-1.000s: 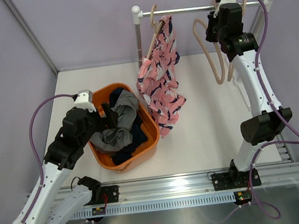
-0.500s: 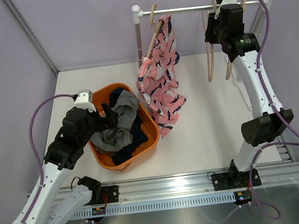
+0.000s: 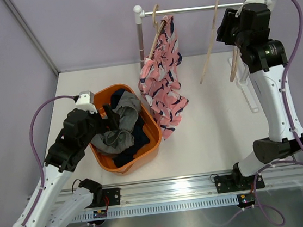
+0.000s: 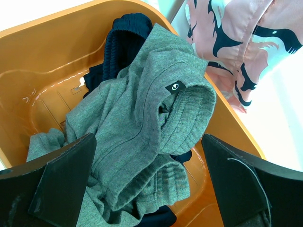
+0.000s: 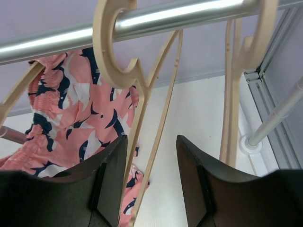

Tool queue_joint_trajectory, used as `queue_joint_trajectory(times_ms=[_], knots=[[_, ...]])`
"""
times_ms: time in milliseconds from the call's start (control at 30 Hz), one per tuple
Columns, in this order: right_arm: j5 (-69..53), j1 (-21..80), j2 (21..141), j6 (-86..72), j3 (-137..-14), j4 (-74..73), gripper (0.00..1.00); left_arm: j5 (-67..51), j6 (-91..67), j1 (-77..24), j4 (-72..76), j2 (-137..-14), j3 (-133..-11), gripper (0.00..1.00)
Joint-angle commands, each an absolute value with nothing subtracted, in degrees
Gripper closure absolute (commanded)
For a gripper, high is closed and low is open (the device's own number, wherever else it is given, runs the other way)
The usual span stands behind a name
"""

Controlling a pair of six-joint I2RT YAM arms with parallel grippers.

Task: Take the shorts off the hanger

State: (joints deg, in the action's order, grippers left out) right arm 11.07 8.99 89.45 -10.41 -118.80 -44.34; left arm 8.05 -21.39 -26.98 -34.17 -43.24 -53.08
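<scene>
Only the left wrist view shows the grey shorts' (image 4: pixel 142 127) label (image 4: pixel 175 87), in the tub (image 4: pixel 57 61) under the wide-spread left gripper (image 4: pixel 147 142). Pink shorts (image 3: pixel 163 84) hang on the rail (image 3: pixel 194 9), where the right gripper (image 5: pixel 151 142), jaws parted, has drawn right, off the bare hanger (image 3: pixel 209 44).

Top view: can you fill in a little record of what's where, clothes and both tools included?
pink patterned shorts: hanging on a hanger from the rail
grey shorts: on top in the orange basket
navy shorts: in the basket, under the grey pair
bare hangers: two, on the rail's right part
left tool: open, above the grey shorts
right tool: open, beside the bare hangers, holding nothing
</scene>
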Motion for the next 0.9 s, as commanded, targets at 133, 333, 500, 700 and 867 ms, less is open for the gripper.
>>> queue_joint_trajectory(times_ms=[133,333,500,700,867], knots=[[13.44,16.67,85.78,-14.67,-122.08,-46.32,0.45,6.5,-21.01,-26.72,-31.73,-43.24,-52.82,0.01],[16.17,25.12,91.57,-17.31,-125.85,-43.68,0.44,6.59,-21.0,-26.72,-31.82,-43.33,-52.73,0.01],[21.53,32.43,100.87,-17.05,-136.04,-44.74,0.42,6.59,-20.92,-26.72,-31.82,-43.42,-52.73,0.01],[23.9,35.15,107.13,-18.11,-140.45,-41.31,0.39,6.68,-20.92,-26.72,-31.82,-43.33,-52.73,0.01],[26.1,35.95,109.51,-18.46,-139.22,-36.49,0.36,6.5,-20.83,-26.72,-31.73,-43.33,-52.73,0.01]])
